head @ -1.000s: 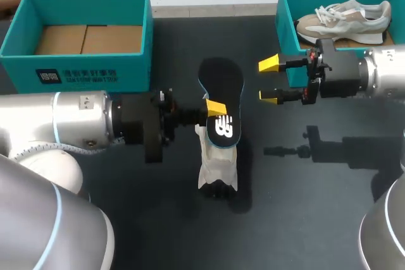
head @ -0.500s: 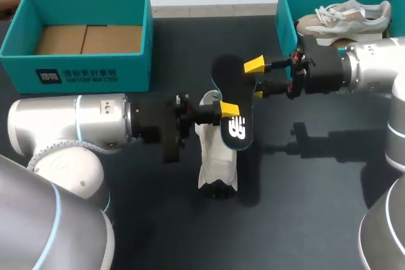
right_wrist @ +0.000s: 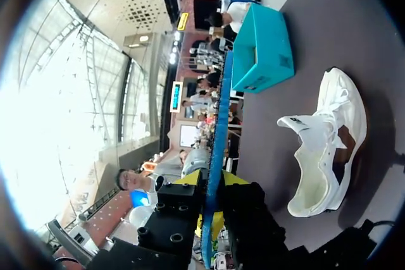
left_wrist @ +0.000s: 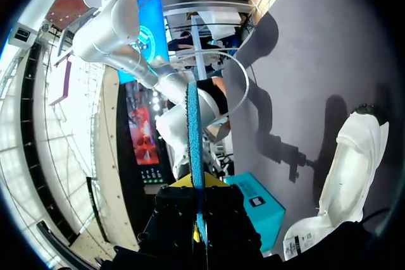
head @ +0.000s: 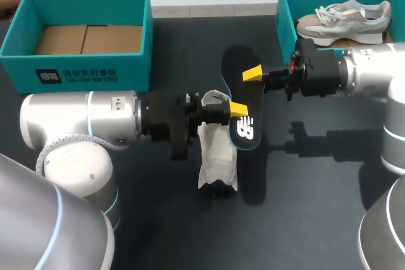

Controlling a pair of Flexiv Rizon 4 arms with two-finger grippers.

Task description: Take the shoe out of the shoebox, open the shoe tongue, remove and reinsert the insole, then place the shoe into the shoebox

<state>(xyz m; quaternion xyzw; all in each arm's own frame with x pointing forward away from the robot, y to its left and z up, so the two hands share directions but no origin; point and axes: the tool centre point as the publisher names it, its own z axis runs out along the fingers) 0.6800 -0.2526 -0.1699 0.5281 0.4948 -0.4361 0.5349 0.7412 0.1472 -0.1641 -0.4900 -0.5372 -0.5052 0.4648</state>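
Observation:
A black insole (head: 236, 61) with a white logo hangs flat above the table's middle, held from the left. My left gripper (head: 235, 110) is shut on its logo end, and my right gripper (head: 253, 74) is closing on it near the other end. In the left wrist view the insole (left_wrist: 195, 131) shows as a thin blue edge rising from my left gripper (left_wrist: 197, 210). The right wrist view likewise shows the insole's edge (right_wrist: 218, 124) between the fingers of my right gripper (right_wrist: 212, 219). The white shoe (head: 215, 153) stands on the dark table under the insole, its tongue pulled open (right_wrist: 326, 150).
A teal shoebox (head: 88, 71) with a bare cardboard floor stands at the back left. A second teal shoebox (head: 288, 17) at the back right holds another grey-white shoe (head: 345, 18). The right arm's wrist lies just in front of that box.
My right gripper moved left from beside the right box to the insole and is closing on it. My left arm carried the insole to the right, toward it.

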